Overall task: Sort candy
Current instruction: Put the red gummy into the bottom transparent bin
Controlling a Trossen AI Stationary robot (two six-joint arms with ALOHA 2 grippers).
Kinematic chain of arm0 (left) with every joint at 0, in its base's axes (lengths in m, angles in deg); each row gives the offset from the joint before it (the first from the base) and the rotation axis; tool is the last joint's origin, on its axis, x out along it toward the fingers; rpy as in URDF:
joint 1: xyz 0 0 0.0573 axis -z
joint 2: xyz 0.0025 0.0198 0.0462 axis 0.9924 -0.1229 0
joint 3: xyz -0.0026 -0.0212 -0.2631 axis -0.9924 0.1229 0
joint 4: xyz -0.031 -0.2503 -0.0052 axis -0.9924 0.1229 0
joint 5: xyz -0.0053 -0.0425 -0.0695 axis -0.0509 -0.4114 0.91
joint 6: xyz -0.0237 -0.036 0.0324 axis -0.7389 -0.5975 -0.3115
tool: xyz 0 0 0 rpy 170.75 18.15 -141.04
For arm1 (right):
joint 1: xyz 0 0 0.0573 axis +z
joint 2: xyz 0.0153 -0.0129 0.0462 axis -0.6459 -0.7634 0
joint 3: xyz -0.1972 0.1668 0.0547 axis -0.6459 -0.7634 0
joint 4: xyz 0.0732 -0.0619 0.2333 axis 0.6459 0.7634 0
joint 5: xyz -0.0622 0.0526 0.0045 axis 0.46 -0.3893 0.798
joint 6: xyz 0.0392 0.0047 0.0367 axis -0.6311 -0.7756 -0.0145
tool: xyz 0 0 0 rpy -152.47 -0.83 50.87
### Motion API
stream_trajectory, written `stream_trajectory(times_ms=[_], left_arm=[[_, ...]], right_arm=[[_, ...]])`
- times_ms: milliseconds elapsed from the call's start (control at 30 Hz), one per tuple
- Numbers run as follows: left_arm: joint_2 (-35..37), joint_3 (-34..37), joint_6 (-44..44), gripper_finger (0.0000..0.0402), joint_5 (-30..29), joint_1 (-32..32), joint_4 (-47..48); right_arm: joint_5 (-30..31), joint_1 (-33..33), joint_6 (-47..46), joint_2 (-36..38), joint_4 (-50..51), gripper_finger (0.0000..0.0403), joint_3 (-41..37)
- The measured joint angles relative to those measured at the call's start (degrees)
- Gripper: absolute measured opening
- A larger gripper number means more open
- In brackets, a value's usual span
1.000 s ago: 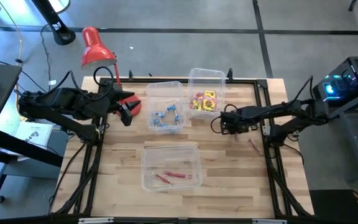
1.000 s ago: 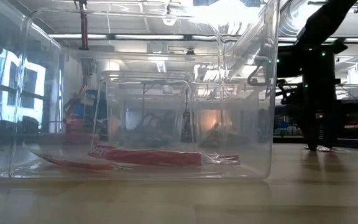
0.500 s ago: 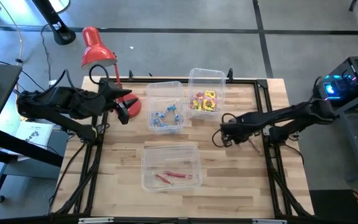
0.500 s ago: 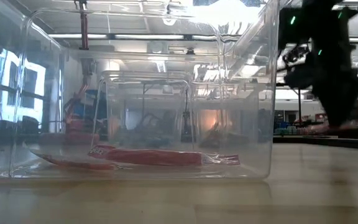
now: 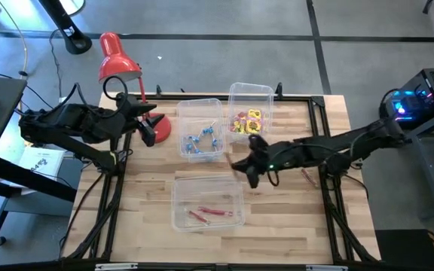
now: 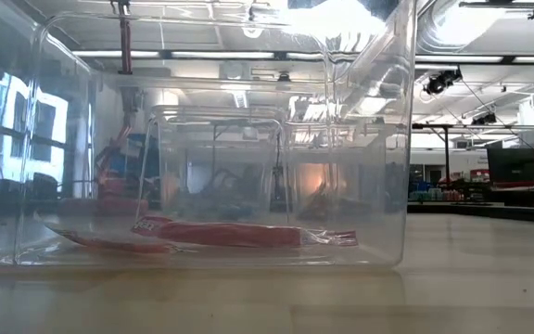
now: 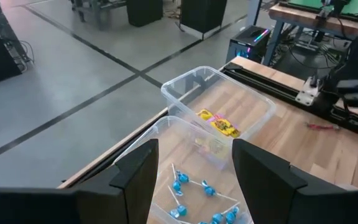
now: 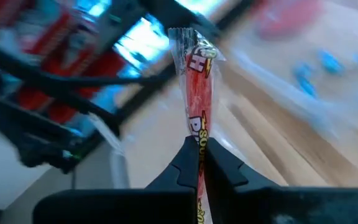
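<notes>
Three clear bins stand on the wooden table [image 5: 292, 226]. Taking the near bin [image 5: 206, 202] as the landmark: it holds two or three red-pink sticks [image 5: 211, 214] flat on its floor. Beyond it to the left, the blue bin [image 5: 200, 128] holds a cluster of blue twist-wrapped pieces [image 5: 202, 141] — too small to count surely. Beyond it to the right, the yellow bin [image 5: 249, 111] holds a heap of yellow packets [image 5: 246, 123]. One more loose stick [image 5: 308, 177] lies on the bare wood well right of the near bin.

The right gripper [image 8: 199, 163] hangs just off the near bin's far right corner, fingers pressed together on a single red stick [image 8: 196, 93] — pinched low down, its long part standing out past the fingertips.

The left gripper [image 7: 191, 180] waits well left of the bins beside the red lamp [image 5: 117, 60], fingers apart, nothing between them.
</notes>
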Motion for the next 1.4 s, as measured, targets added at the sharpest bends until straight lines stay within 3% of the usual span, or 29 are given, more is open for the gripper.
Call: stream_trajectory(times_ms=[133,300,400,533,967,1067,1233,1400], left_arm=[[-0.1,0.0,0.0,0.0199,0.1,-0.1,0.0],[-0.1,0.0,-0.1,0.0199,0.5,0.0,0.1],[-0.1,0.0,-0.2,0.0199,0.6,0.0,0.1],[-0.1,0.0,-0.2,0.0199,0.6,-0.1,0.1],[-0.1,0.0,-0.8,0.0199,2.1,0.0,0.1],[-0.1,0.0,-1.1,0.0199,2.1,0.0,0.1],[-0.1,0.0,-1.1,0.0199,2.3,0.0,0.1],[-0.1,0.0,-1.2,0.0199,3.2,0.0,0.1]], right_arm=[[-7.9,0.0,3.8,-6.2,-9.7,0.0001,0.0],[-19.6,0.9,1.8,-15.3,-14.1,0.0001,0.0],[-20.6,1.4,-1.5,-18.8,-13.8,0.0004,0.7],[-17.5,2.4,-0.8,-21.0,-9.9,0.0023,4.8],[-15.0,2.9,7.2,-22.8,14.3,0.0192,19.4],[-10.4,2.8,7.5,-22.7,27.8,0.0204,26.4],[5.7,4.1,-1.8,-22.7,53.6,0.0201,35.2],[7.3,4.1,-12.6,-22.6,73.6,0.0199,32.1]])
